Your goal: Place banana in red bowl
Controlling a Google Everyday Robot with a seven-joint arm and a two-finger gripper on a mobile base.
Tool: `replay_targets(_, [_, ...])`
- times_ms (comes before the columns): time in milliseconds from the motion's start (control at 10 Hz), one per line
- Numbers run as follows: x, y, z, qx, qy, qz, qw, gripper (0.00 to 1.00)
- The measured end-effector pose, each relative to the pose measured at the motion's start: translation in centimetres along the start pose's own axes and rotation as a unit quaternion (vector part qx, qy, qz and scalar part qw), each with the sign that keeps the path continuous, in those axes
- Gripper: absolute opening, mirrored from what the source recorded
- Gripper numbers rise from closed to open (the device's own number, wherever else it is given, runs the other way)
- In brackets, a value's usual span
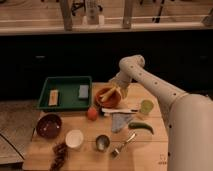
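The orange-red bowl [106, 99] stands on the wooden table [85, 155], right of the green tray. The pale-yellow banana [108, 95] lies slanted in the bowl, its upper end at the right rim. My gripper [118, 90] is at the bowl's right rim, right at the banana's upper end. The white arm reaches down to it from the right.
A green tray [66, 93] holds a wooden block and a grey sponge. A maroon-brown bowl [48, 125], a small white bowl [74, 138], a metal cup [102, 142], a fork [123, 144], a green chilli-like vegetable [141, 127], a red fruit [92, 113] and a yellow-green cup [146, 106] surround it.
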Motion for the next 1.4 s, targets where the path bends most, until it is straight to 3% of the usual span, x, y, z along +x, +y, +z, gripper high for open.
replay_targets(1400, [0.03,0.03,-0.01,0.0,0.0,0.0,1.0,0.8])
